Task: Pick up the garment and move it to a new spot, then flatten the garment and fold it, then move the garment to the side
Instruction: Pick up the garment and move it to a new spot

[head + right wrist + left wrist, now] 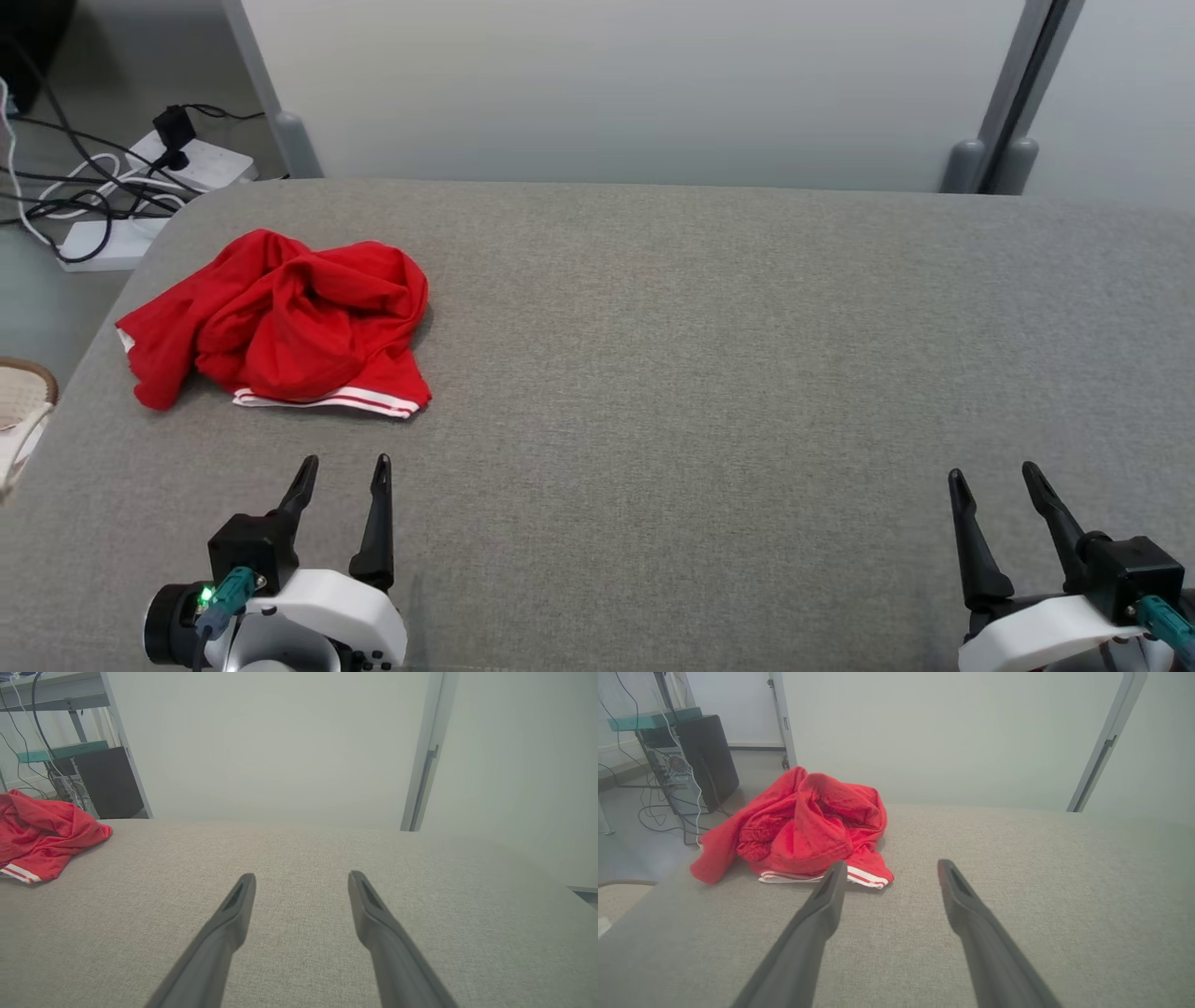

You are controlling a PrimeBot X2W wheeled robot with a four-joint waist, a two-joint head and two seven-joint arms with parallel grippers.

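A crumpled red garment (285,317) with white stripes along one hem lies in a heap at the far left of the grey padded table (709,373). My left gripper (344,464) hovers open just in front of the heap, nothing between its fingers. From the left wrist view the garment (808,828) sits ahead and to the left of that gripper (891,867). My right gripper (991,472) stands open at the near right, far from the cloth. In the right wrist view the gripper (302,878) points over bare fabric, with the garment (39,833) at the left edge.
Power strips and tangled cables (112,187) lie on the floor past the table's left corner. A woven basket (21,411) sits off the left edge. A pale partition wall (635,84) runs behind the table. A dark computer tower (698,760) stands on the floor.
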